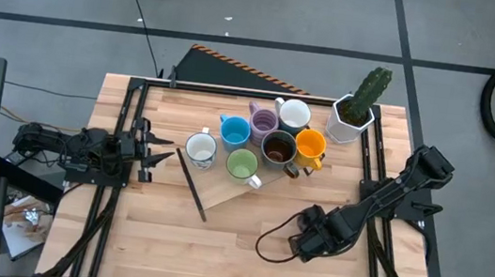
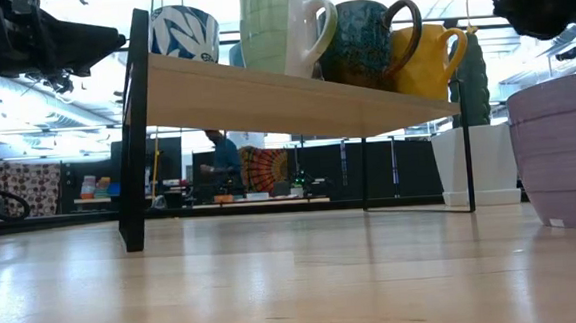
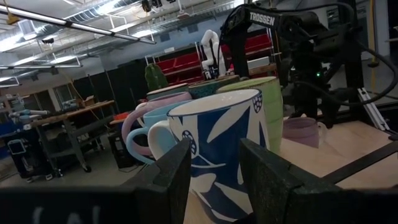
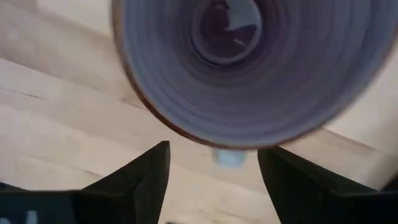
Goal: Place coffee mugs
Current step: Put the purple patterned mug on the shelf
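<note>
The right gripper (image 4: 213, 152) has its fingers spread wide with nothing between them, hanging right over a lavender mug (image 4: 249, 62). That mug stands on the table (image 1: 214, 257), near and to the right, well apart from the shelf (image 2: 294, 101) where seven other mugs are crowded together.

As I see it, the danger is a finger coming down on the rim rather than beside the wall. That would tip the mug or push it across the wood. Getting it onto the shelf looks just as risky: the free space there is tight, so a mug carried in low could knock the orange mug (image 1: 310, 146) or the green mug (image 1: 242, 164) off the edge.

The right arm reaches in from the far right, folded low, with its wrist bent down over the mug.

The left gripper (image 3: 214, 149) waits at the left end of the shelf. Its fingers are apart and aimed at the patterned mug (image 1: 200, 148) without touching it.
</note>
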You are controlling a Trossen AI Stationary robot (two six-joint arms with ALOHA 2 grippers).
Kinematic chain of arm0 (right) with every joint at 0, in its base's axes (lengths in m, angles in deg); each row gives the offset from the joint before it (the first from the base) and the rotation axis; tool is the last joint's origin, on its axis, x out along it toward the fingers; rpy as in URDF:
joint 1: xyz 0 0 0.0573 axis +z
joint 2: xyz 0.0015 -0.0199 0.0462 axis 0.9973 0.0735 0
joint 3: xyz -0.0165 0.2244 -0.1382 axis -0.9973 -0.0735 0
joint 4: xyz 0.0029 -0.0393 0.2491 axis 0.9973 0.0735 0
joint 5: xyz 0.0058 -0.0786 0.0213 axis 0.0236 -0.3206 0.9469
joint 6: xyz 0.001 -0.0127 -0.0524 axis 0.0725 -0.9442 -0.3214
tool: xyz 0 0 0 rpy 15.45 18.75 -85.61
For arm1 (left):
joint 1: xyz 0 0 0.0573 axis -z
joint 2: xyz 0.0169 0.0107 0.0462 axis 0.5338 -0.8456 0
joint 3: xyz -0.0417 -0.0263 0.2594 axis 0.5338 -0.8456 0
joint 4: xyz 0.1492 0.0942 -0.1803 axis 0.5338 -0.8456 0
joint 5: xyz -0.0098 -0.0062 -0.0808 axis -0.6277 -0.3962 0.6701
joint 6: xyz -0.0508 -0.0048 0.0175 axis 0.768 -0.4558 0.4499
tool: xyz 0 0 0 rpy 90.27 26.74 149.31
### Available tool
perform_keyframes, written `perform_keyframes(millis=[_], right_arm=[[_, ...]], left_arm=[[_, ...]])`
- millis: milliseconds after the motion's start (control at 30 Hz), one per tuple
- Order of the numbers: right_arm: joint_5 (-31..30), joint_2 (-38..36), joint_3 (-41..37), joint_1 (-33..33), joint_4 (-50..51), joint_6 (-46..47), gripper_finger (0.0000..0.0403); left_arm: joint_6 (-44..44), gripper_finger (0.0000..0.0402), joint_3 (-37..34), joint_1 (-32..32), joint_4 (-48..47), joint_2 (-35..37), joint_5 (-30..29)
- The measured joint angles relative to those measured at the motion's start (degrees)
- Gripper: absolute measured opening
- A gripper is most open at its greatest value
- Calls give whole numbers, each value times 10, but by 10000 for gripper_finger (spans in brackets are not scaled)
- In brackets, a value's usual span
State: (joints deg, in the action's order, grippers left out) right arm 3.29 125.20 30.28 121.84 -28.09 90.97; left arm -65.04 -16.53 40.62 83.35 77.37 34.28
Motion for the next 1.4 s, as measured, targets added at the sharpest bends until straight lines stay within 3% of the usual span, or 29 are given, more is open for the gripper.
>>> perform_keyframes(millis=[300, 933, 1400], right_arm=[[-21, 0, -26, 1, -20, 6, 214], [-36, 0, -27, 17, -15, -37, 72], [-85, 0, -27, 15, -35, -126, 70]], left_arm=[[-1, 141, 0, 0, 0, 0, 0], [0, 141, 0, 0, 0, 0, 0], [-2, 141, 0, 0, 0, 0, 0]])
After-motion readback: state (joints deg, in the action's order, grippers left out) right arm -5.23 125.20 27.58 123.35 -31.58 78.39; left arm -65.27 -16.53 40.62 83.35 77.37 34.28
